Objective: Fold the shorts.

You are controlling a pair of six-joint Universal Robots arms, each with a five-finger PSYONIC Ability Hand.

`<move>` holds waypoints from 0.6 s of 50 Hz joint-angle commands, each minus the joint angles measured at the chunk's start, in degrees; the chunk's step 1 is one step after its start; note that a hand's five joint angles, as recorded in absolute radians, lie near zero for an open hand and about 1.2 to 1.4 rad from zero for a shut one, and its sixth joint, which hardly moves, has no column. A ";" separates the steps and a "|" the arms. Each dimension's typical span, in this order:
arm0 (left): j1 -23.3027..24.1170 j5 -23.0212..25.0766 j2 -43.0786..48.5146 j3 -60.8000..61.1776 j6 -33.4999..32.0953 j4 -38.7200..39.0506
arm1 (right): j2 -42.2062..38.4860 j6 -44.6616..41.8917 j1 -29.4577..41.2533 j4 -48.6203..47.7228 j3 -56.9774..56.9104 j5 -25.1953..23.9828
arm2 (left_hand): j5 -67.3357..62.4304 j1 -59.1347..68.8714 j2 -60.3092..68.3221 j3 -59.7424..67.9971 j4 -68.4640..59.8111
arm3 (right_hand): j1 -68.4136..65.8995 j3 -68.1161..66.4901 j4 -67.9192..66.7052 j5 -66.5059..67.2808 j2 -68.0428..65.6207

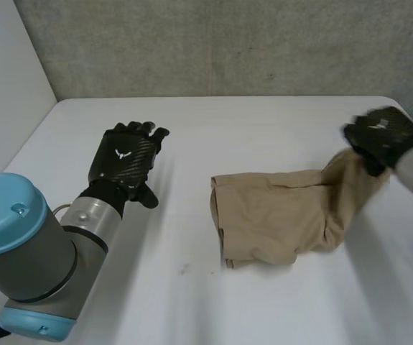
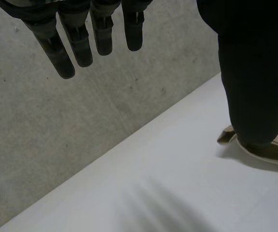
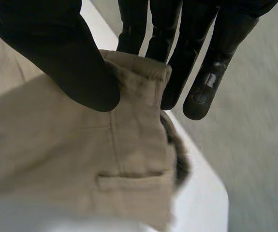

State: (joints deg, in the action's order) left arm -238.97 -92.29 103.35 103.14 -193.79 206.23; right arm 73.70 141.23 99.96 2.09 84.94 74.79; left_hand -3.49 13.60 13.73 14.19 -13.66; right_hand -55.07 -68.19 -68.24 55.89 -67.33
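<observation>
White table (image 1: 192, 144) — right hand (image 1: 378, 136) pinches the tan shorts (image 1: 278, 215) at one edge; left hand (image 1: 123, 162) hovers, fingers straight

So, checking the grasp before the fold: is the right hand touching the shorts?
Touching. In the right wrist view the right hand pinches an edge of the shorts between its thumb and fingers; the head view shows that end held up.

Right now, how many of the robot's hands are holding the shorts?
1. The right hand pinches the raised end of the tan shorts between thumb and fingers. The left hand is open above the table, apart from the cloth.
</observation>
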 commanded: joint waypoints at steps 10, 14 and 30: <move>0.08 0.00 -1.58 -1.01 1.48 0.14 | -6.81 -7.19 23.53 0.63 8.83 -15.72 | 0.59 -0.69 -0.83 -1.28 0.76 | 12.25 25.37 25.42 -23.08 24.51; 0.17 0.00 -1.49 -2.41 1.49 0.40 | -5.58 -6.76 23.36 1.25 8.93 -17.66 | 0.42 -0.52 -0.66 -1.11 0.59 | 45.07 58.19 58.24 -55.89 57.33; 10.80 -3.07 10.63 -20.33 6.93 -6.26 | 5.41 25.84 10.27 0.72 1.20 -10.81 | -0.93 0.82 0.69 0.23 -0.76 | 45.07 58.19 58.24 -55.89 57.33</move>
State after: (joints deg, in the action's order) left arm -234.85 -92.58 106.49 91.21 -189.35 205.36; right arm 77.80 154.30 114.97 2.96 89.27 62.12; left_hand -3.49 13.60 13.73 14.19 -13.66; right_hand -11.33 -12.25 -13.15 3.77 -12.38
